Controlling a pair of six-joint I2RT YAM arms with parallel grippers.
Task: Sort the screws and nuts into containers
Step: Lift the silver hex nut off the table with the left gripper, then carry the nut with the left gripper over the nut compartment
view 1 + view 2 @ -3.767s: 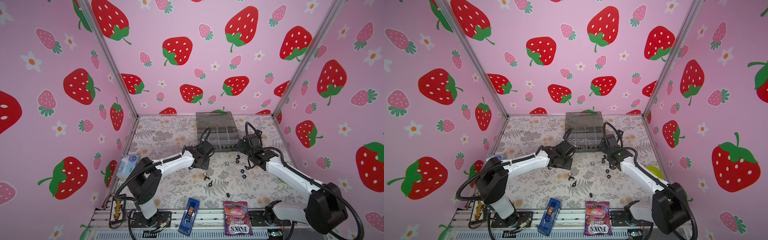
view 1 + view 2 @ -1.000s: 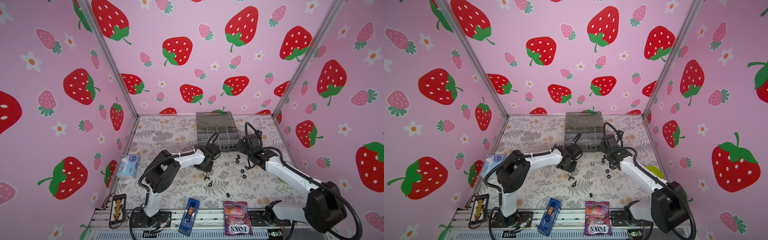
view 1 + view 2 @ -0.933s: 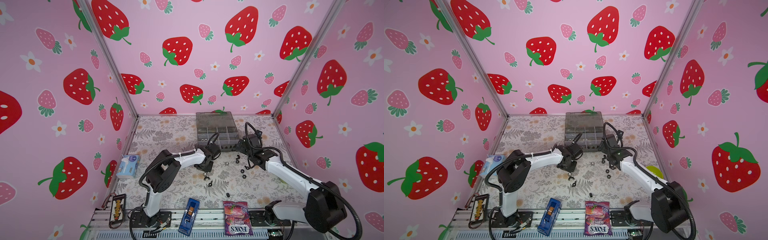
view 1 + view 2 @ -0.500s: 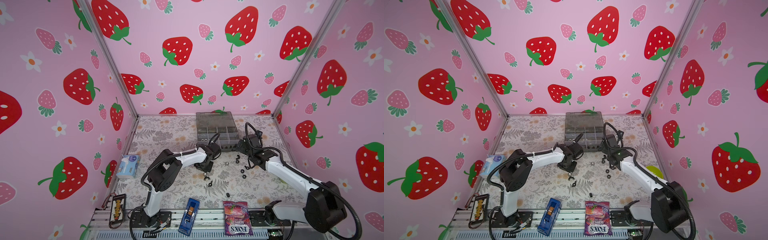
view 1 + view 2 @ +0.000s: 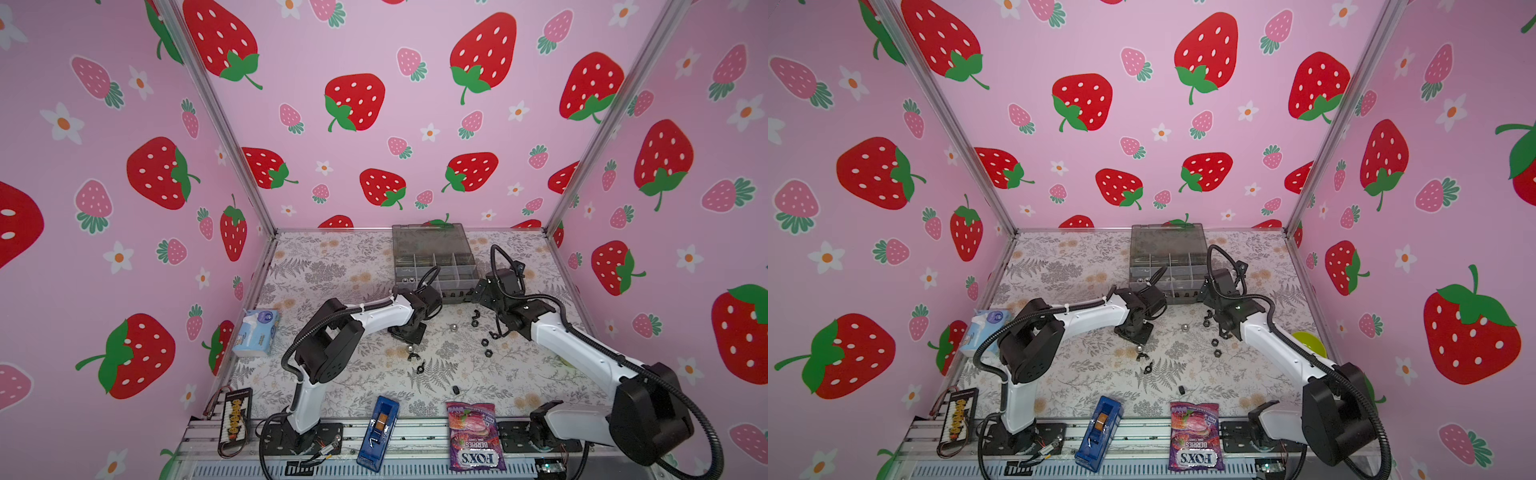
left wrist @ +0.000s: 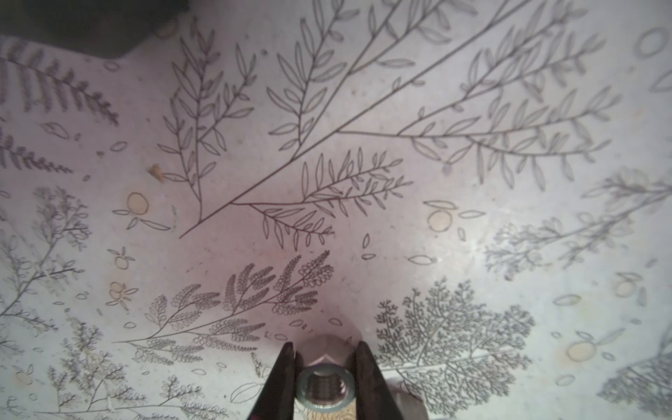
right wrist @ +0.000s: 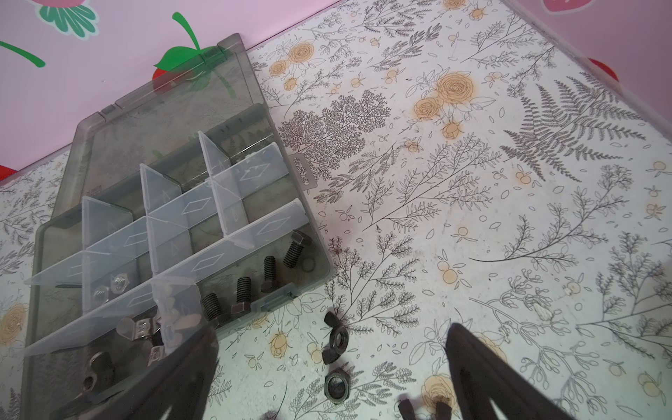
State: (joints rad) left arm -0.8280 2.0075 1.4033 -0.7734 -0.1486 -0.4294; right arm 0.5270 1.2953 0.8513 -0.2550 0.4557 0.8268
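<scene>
Over the last second the left gripper [image 6: 323, 351] had been closed just in front of the organiser box [image 5: 432, 266], so that a silver dome nut [image 6: 324, 378] was pinched between its fingers [image 6: 280, 378], low over the mat [image 6: 363, 109]. The right gripper [image 7: 332, 327] was held spread wide, empty, at the box's near right corner, above a black wing nut [image 7: 336, 340]. The dome nut was judged secured for carrying to a cell, with other pieces left unsorted.

Robot test booth, lab-type setup: pink strawberry-print panels [image 5: 415, 50] on aluminium posts [image 5: 220, 120] boxing in my floral-covered table [image 5: 332, 266], left arm [image 5: 374, 320] and right arm [image 5: 582, 353] bolted to a slotted rail [image 5: 428, 434].
</scene>
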